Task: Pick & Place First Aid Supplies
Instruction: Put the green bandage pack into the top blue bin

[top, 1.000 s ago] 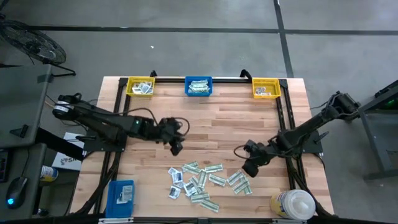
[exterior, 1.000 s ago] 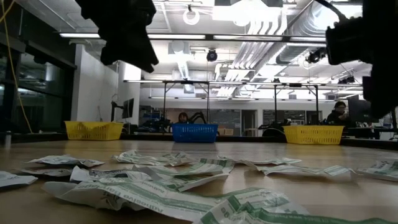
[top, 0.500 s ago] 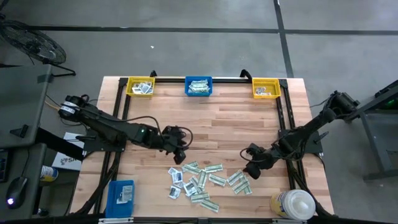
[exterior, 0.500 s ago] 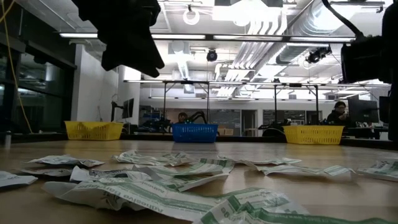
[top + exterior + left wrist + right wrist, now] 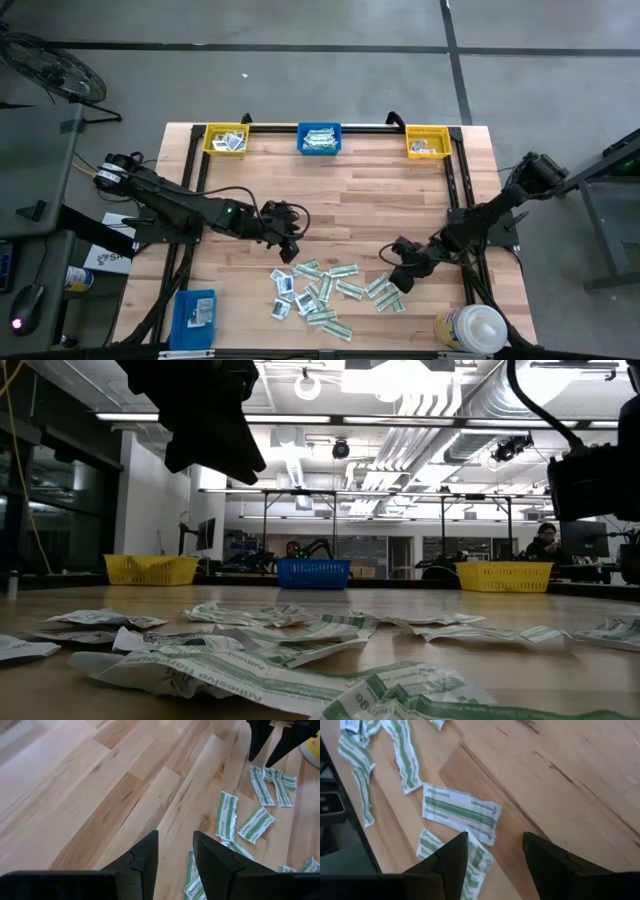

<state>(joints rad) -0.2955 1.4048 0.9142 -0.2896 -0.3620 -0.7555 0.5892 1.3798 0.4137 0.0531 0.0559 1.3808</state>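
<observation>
The first aid packets (image 5: 330, 290) lie loose in a pile on the wooden table near its near edge; most are green-and-white strips, a few are squarish white ones. My left gripper (image 5: 287, 252) hovers open just beyond the pile's far-left corner. In its wrist view the gripper (image 5: 175, 847) is over bare wood, with strips (image 5: 227, 815) ahead. My right gripper (image 5: 397, 281) is open at the pile's right end. In its wrist view the gripper (image 5: 495, 845) is above a green-and-white packet (image 5: 460, 812). In the low view the packets (image 5: 250, 650) lie flat in the foreground.
Along the far edge stand a yellow bin (image 5: 226, 139), a blue bin (image 5: 320, 138) and another yellow bin (image 5: 427, 142), each holding packets. A blue box (image 5: 195, 312) sits at the near left corner. A white-capped bottle (image 5: 470, 328) stands at the near right corner. Bare wood spans the table's middle.
My left gripper moved a short way toward the near edge, up to the pile's far-left corner, then stayed. My right gripper moved toward the near edge and down, to the pile's right end. The packets have not moved.
</observation>
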